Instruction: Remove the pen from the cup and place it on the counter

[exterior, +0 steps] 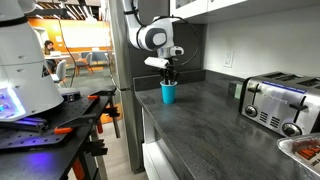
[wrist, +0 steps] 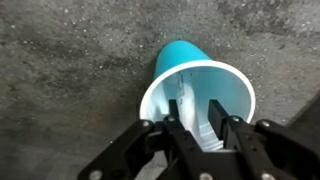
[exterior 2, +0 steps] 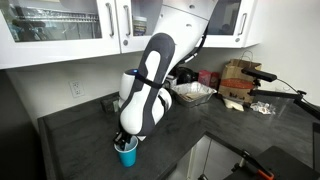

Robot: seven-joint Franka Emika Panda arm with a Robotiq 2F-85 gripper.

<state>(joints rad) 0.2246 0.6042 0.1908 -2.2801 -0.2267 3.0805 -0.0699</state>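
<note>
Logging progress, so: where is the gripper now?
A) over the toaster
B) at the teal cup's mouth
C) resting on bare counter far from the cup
B: in the wrist view the gripper sits right at the open mouth of the cup.

matt stone-look counter [wrist: 60, 60], glossy cup [wrist: 185, 62] (plastic)
</note>
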